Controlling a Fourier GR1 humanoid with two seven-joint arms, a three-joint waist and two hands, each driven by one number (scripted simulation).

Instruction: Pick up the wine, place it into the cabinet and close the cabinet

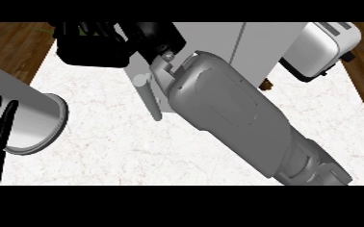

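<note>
My right forearm point(235, 110) crosses the middle of the head view up to my black right hand point(96, 45) at the top left. Its fingers are curled there, and only slivers of green point(88, 27), apparently the wine bottle, show between them. The pale grey cabinet point(227, 41) stands at the top centre, largely hidden by the forearm. Its grey bar handle point(148, 98) shows just left of the wrist. At the left edge are a round metal container and one nearly straight finger of my left hand point(7, 122), resting.
A white toaster point(320, 48) stands at the top right beside the cabinet. White marble counter point(113, 149) spreads below and left of the arm. Its left edge point(37, 72) borders brown wooden floor. A small brown thing point(266, 84) peeks out by the forearm's right side.
</note>
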